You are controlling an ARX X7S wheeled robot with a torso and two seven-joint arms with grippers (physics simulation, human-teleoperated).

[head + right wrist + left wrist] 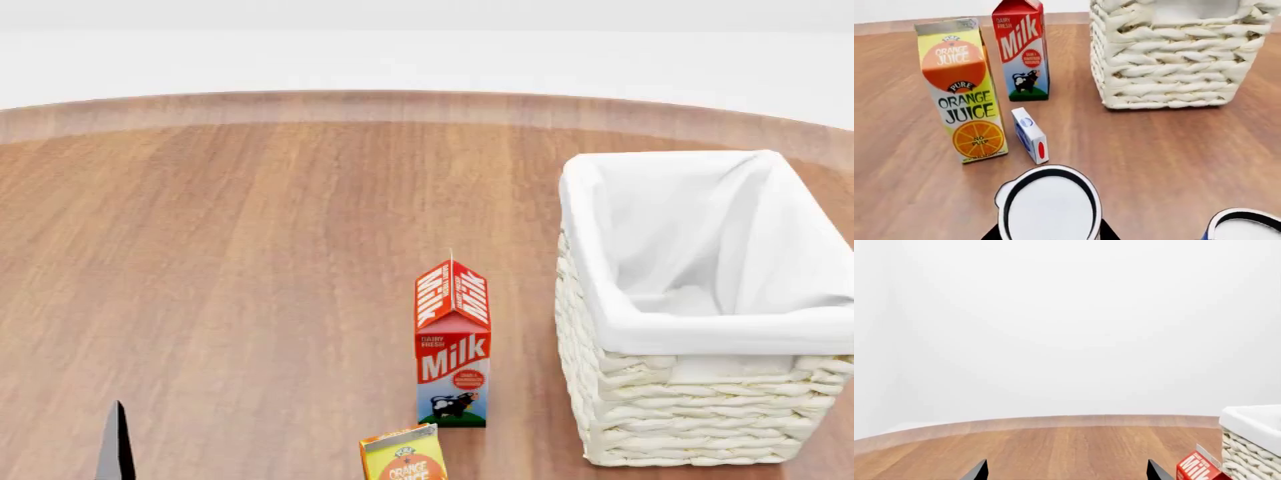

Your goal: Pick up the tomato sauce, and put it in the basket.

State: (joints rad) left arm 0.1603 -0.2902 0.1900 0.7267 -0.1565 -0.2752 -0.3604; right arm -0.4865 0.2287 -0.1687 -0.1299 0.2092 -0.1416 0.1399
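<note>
The upright sauce can [1047, 207] is seen sitting right between the right fingers [1107, 235] (actual clamping can't be told), left fingers [979, 472] spread wide, empty.

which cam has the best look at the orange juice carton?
Right wrist view: the orange juice carton stands upright in full, front label readable, beside the milk carton. The head view catches only its top at the frame's bottom edge. The left wrist view doesn't show it.
</note>
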